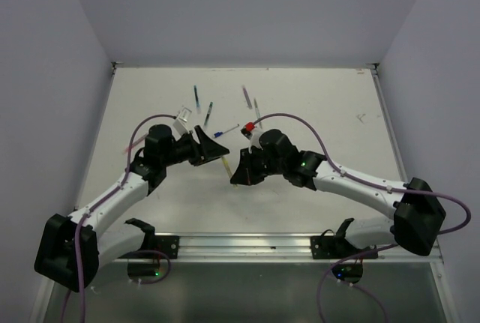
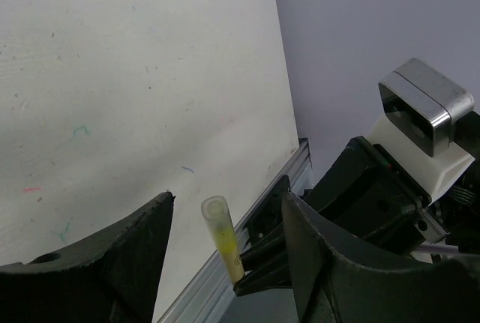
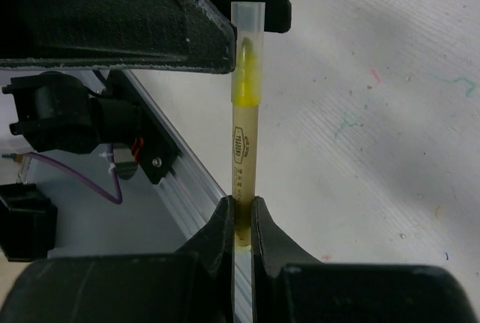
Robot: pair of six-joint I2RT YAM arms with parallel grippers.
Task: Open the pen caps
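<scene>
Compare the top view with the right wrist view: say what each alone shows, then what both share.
Top only: the loose pens lying farther back on the table. Right wrist only: the print on the yellow pen, and the right gripper pinching its lower end. Both: that pen reaching from the right gripper to the open left gripper, which stands around its cap.
</scene>
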